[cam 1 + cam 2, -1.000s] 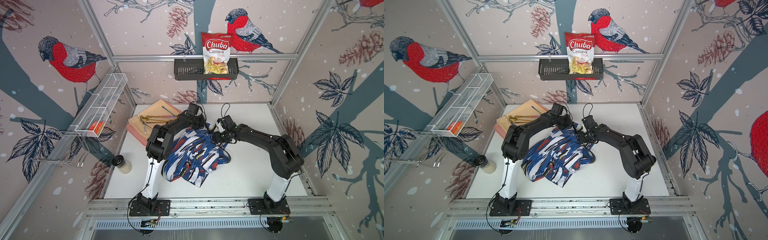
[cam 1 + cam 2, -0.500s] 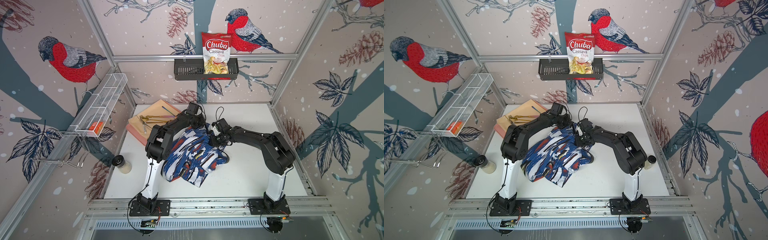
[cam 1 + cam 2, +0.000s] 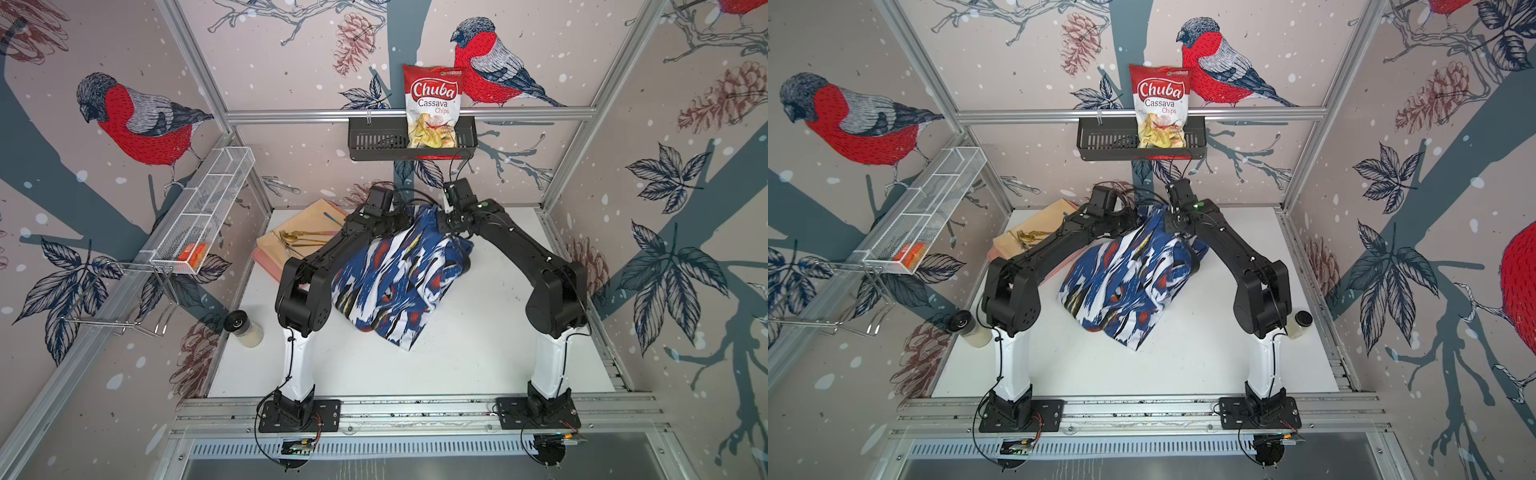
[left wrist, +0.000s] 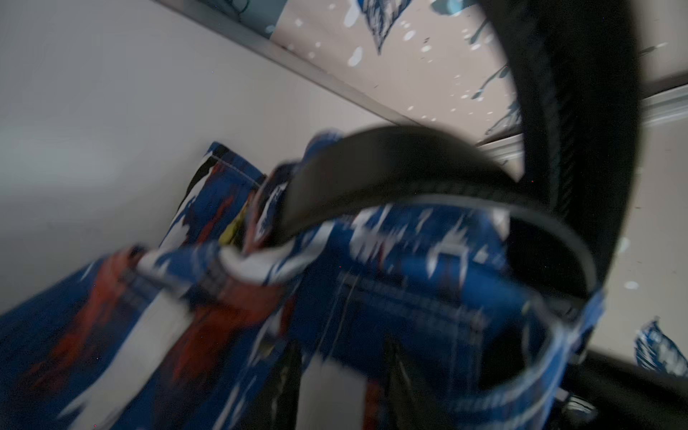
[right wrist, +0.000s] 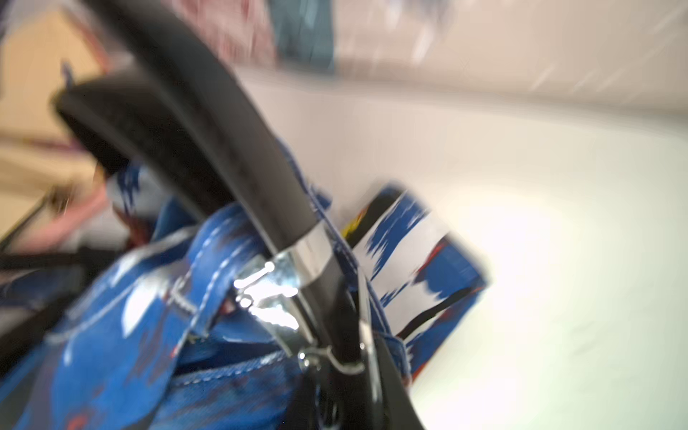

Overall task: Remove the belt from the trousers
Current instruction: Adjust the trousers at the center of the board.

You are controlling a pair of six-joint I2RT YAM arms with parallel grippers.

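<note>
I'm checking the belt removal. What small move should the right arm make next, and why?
Probably draw the right gripper away from the trousers, along the strap. The belt is threaded through a belt loop, and its buckle sits by the waistband close to that gripper; blur hides whether the jaws grip it.

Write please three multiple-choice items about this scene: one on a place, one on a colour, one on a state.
1. Where does the chips bag stand?
A. in the black wall basket
B. in the white wire shelf
C. on the table

2. What colour is the belt?
A. brown
B. black
C. white

3. Is the belt out of the trousers?
A. fully out
B. still threaded in them
C. lying alone on the table

Answers: 1 A, the bag sits in the basket. 2 B, the strap is black. 3 B, it passes under a fabric loop in the left wrist view.
</note>
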